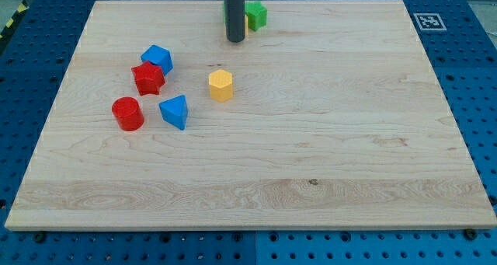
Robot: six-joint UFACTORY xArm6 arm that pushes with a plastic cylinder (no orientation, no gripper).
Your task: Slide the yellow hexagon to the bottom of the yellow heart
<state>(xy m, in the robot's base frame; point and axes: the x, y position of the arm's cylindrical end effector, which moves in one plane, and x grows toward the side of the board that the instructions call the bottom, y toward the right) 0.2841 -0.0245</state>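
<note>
The yellow hexagon sits alone on the bench, just right of the blue triangle and red star. My tip stands above it toward the view's top, well apart, beside a green block; no gripper is fitted, only the bare rod.

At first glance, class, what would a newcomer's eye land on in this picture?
The dark rod coming down from the view's top, my tip just left of a green block. Then the yellow hexagon alone near the middle, below my tip. At the view's left cluster a red star, red cylinder and two blue blocks.
</note>
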